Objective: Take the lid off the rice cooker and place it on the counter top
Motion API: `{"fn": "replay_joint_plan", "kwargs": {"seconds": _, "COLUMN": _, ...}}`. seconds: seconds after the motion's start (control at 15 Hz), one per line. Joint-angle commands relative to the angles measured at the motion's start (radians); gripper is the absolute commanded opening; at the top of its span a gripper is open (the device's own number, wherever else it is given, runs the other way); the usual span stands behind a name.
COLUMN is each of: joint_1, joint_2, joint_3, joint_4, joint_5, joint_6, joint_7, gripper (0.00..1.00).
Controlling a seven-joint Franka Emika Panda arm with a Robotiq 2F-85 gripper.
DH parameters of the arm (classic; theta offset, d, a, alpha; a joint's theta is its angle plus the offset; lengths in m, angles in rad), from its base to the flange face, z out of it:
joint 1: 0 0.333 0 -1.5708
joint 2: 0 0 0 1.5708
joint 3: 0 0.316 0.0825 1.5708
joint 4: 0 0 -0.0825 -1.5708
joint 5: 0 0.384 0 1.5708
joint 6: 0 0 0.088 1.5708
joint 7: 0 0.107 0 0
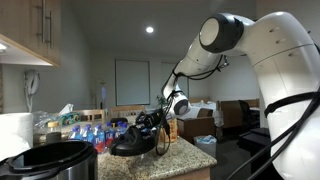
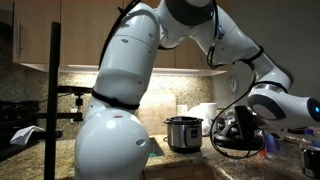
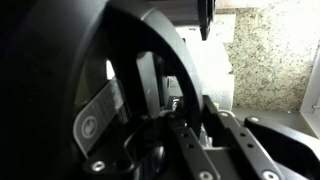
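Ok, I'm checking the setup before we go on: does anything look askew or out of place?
The lid is off the rice cooker, which stands open. It hangs steeply tilted in the gripper over the counter top and does not lie flat. Nothing looks spilled.

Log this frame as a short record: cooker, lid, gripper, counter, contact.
rice cooker: uncovered, stands apart from the lid
lid: black, tilted, off the rice cooker
gripper: shut on the lid
counter top: speckled granite, bottles behind the lid
lid touching counter top: cannot tell
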Motion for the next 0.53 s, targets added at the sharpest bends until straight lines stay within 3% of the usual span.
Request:
{"fn": "replay_joint_plan", "kwargs": {"seconds": 0.0, "joint_1": 0.005, "joint_2": -0.009, "joint_3": -0.002, "joint_4": -0.01, "joint_5": 0.021, "joint_6": 0.023, "joint_7": 0.024, "gripper": 0.05}}
{"fn": "replay_joint_plan", "kwargs": {"seconds": 0.47, "joint_1": 0.007, "joint_2": 0.005, "joint_3": 0.003, "joint_4": -0.02, "joint_5": 0.059, "joint_6": 0.077, "joint_7": 0.039, "gripper": 0.05}}
